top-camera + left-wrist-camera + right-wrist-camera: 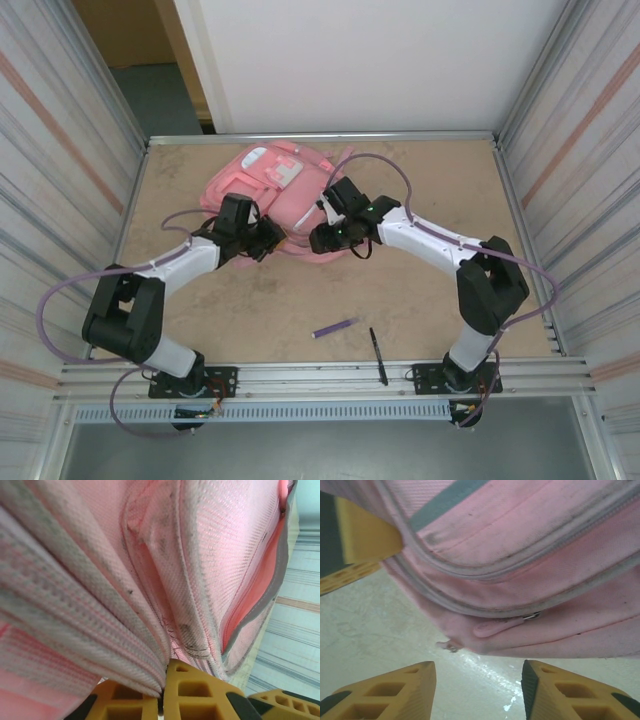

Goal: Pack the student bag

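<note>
Pinching student bag (285,200) fabric, left claw (162,687) closed tight; right claw (478,685) parted near zip pull (497,626).

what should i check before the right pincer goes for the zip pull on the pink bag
1. Left pincer clamped on the student bag: ok, a fold of fabric is pinched in its shut jaws.
2. Right pincer open: ok, the jaws are apart and the table shows between them.
3. Zip pull lined up: ok, it lies just beyond the gap, untouched.
4. That zip closed along its whole run: cannot tell, its ends run out of frame.
5. Purple pen and black pen clear of the arms: ok, both lie on the table near the front edge.
</note>
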{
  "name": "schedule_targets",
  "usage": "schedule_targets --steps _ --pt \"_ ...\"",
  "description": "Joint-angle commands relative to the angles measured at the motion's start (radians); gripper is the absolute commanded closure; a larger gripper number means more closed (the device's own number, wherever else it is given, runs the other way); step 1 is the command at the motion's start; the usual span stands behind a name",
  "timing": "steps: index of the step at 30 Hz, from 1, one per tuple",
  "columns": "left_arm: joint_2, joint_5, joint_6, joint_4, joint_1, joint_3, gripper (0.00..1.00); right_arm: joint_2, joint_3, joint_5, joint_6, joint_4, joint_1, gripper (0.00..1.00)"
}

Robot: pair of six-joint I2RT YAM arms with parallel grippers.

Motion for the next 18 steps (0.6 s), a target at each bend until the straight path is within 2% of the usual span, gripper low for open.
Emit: schedule_targets --steps 1,5,10,13,15,18 --pt "-0.06 0.072 -0.005 0.099 -0.009 -0.008 1.0 0.042 0.027 0.06 0.035 -0.022 0.032 0.57" --pt "-0.066 0.098 -0.037 0.163 -0.009 -0.043 1.0 0.072 0.027 0.097 0.086 0.029 0.049 0.66" --pt "-0.082 0.112 -0.051 0.183 -0.01 -0.08 1.0 0.049 0.004 0.1 0.14 0.061 0.061 0.58" --pt "-0.106 0.099 -0.046 0.194 -0.01 -0.108 1.0 -0.006 -0.01 0.11 0.155 0.049 0.061 0.57" --pt "-0.122 0.094 -0.048 0.194 -0.009 -0.123 1.0 -0.041 -0.023 0.112 0.16 0.05 0.052 0.61" --pt "-0.142 0.09 -0.045 0.202 -0.01 -0.138 1.0 -0.06 -0.033 0.08 0.153 0.06 0.03 0.73"
